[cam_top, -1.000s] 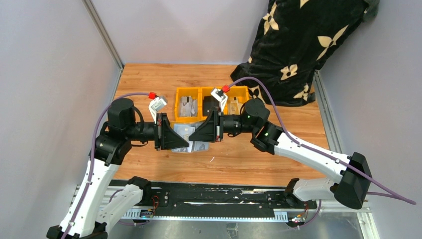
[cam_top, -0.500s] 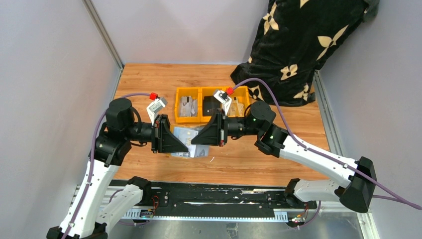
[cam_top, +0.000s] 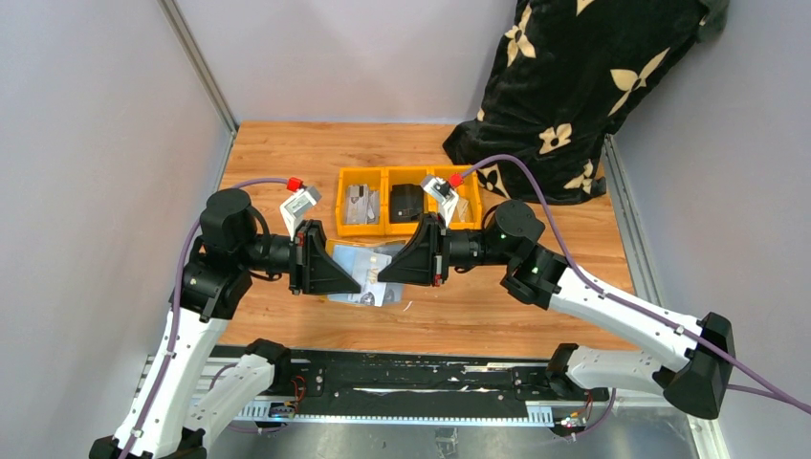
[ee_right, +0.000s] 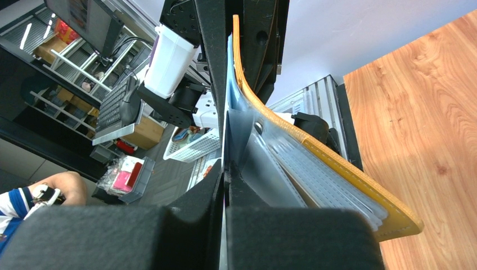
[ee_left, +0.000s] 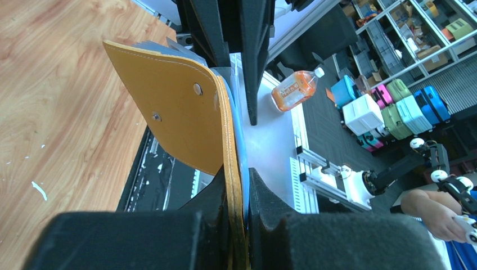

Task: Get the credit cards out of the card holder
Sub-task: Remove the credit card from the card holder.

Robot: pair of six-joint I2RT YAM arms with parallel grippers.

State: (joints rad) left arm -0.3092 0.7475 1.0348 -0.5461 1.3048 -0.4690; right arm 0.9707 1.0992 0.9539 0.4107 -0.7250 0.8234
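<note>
**Left fingers** (ee_left: 269, 205): clamped on one edge of the mustard-tan leather-look folding card holder (ee_left: 180, 101). The holder stands on edge in the air above the wooden tabletop (ee_left: 62, 95), between the two arms.

A thin whitish-silver rectangular credit card (ee_right: 229, 90) lies against the holder's pale-blue-lined inner face.

**Right fingers** (ee_right: 205, 194): pressed together on that card's edge, apparently not on the leather.

**Step in hand:** extraction of a card.

**Next move, as judged:** draw the right arm straight away along the pocket while the left grip anchors the holder. Any skew risks jamming the card.

bins (cam_top: 363, 171) block far side, tabletop (cam_top: 478, 308) open nearer
</note>
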